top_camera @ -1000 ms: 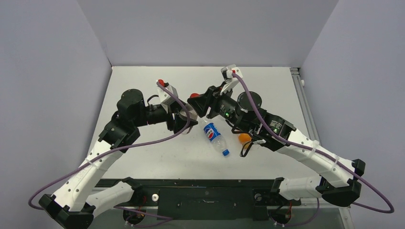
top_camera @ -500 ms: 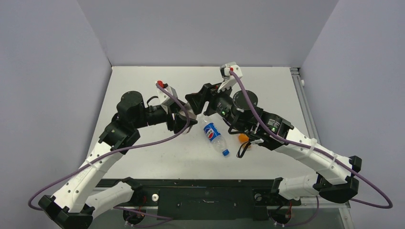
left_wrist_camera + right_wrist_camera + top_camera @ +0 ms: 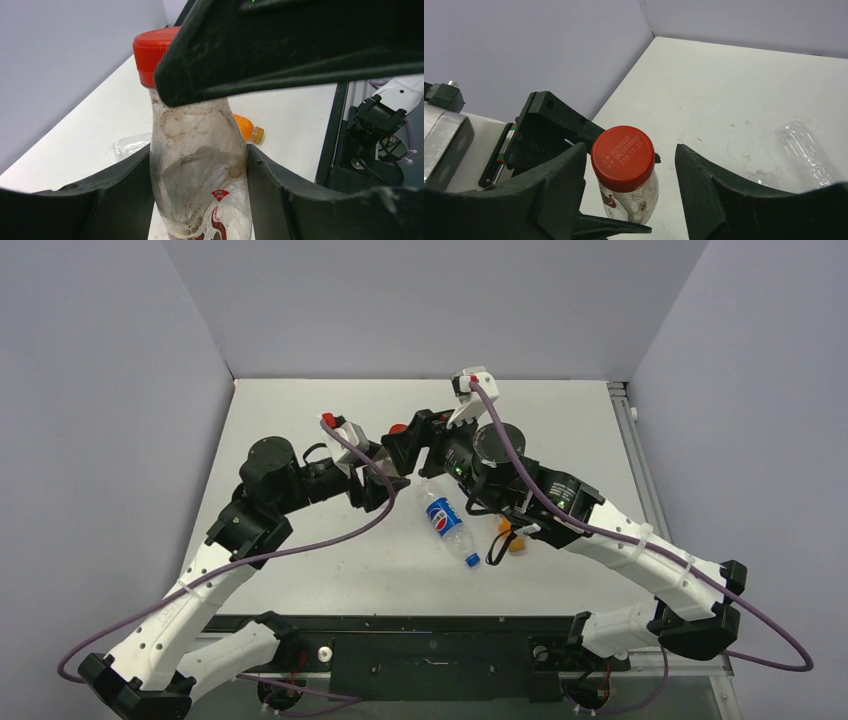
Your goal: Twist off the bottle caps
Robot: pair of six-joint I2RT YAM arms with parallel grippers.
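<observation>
Red cap [image 3: 623, 157] sits on the short clear bottle [image 3: 197, 170], whose body the left end effector [image 3: 197, 167] grips from both sides. The right end effector [image 3: 629, 160] is open, one finger on each side of that cap and clear of it. The Pepsi bottle [image 3: 448, 523] lies on the worktop [image 3: 560, 420] nearby, the orange bottle [image 3: 246, 128] beyond it
</observation>
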